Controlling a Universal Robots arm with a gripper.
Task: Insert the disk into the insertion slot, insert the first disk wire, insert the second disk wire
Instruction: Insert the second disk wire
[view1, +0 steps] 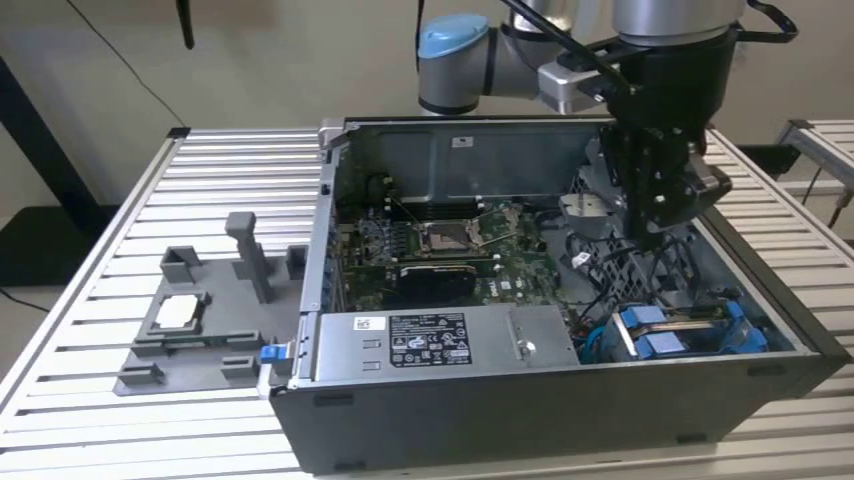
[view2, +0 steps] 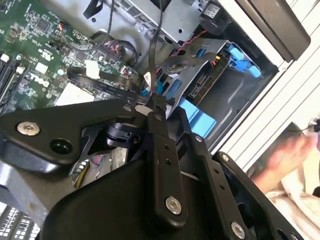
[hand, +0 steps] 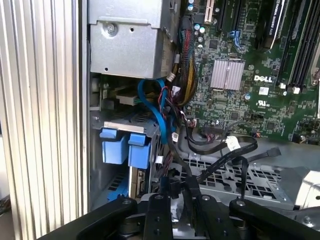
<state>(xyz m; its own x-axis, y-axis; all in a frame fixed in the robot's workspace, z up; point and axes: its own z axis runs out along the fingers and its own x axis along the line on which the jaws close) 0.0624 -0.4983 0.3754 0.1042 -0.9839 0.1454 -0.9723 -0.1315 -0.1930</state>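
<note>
Exterior view: the gripper hangs behind the insertion slot, where the disk sits. Second wrist view shows the gripper pinching a black wire near that slot.

a white rectangular sticker with black print and small marks lies on the silver-grey metal power supply box in the exterior view; its lines are too small to make out. in the first wrist view, white lettering and a small white printed sticker stand on the green motherboard, and a white tag is wrapped around a thin black cable.
</note>
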